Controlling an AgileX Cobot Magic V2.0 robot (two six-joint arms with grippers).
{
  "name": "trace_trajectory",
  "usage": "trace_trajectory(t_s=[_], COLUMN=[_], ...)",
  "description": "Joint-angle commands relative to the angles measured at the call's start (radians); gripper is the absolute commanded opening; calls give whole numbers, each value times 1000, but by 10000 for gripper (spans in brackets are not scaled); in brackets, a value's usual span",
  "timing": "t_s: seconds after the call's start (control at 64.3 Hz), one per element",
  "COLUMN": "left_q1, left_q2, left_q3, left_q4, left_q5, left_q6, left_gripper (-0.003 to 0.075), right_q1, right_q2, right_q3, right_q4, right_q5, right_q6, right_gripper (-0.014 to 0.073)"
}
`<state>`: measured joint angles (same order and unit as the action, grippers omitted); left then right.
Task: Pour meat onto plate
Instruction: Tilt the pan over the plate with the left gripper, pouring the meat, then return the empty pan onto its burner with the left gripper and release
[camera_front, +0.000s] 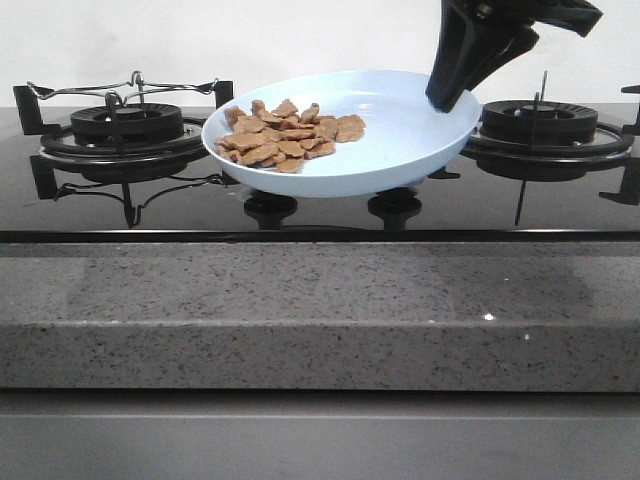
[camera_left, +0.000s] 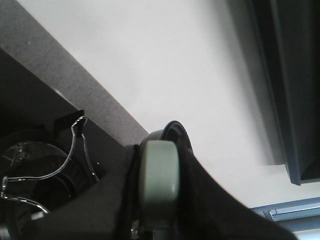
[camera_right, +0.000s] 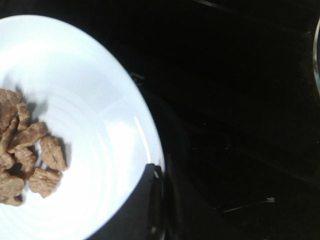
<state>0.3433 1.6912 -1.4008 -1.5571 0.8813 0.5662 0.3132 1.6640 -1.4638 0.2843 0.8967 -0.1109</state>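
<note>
The pale blue plate (camera_front: 400, 140) hangs slightly tilted over the middle of the black stove. The meat (camera_front: 290, 135), a heap of orange-brown chunks, lies on its left part. My right gripper (camera_front: 452, 92) comes down from the upper right and is shut on the plate's right rim. The right wrist view shows the plate (camera_right: 95, 125), the meat (camera_right: 30, 160) and the gripper (camera_right: 157, 200) pinching the rim. My left gripper (camera_left: 160, 150) is out of the front view. In its wrist view it is shut on a grey-green rounded handle (camera_left: 158, 180). What the handle belongs to is hidden.
A left burner with a wire grate (camera_front: 125, 125) and a right burner (camera_front: 540, 125) flank the plate. Two stove knobs (camera_front: 270, 207) sit below it. A speckled grey counter edge (camera_front: 320, 310) runs along the front. A white wall (camera_left: 175, 65) is behind the stove.
</note>
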Motion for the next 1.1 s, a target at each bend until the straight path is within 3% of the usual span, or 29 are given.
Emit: trace_trajectory(t_s=[0.0, 0.56, 0.668, 0.886, 0.964, 1.088], left_q1=[1, 1, 1, 1, 1, 7], left_q2=[-1, 150, 150, 150, 150, 150], left_q3=[-29, -29, -29, -29, -29, -29], left_q4=[-112, -130, -126, -77, -59, -25], left_q5=[37, 55, 53, 69, 108, 167], left_q6=[4, 17, 17, 17, 17, 17], left_gripper=[-20, -4, 95, 394, 440, 445], right_q1=[-2, -2, -2, -2, -2, -2], right_q2=[-48, -48, -48, -48, -48, -48], right_q3=[-24, -24, -24, -24, -24, -24], right_q4=[24, 24, 24, 24, 24, 24], right_q5=[-40, -40, -40, -40, -40, -40], right_q6=[-4, -4, -4, -4, -4, -4], right_gripper=[-60, -60, -60, -60, -60, -60])
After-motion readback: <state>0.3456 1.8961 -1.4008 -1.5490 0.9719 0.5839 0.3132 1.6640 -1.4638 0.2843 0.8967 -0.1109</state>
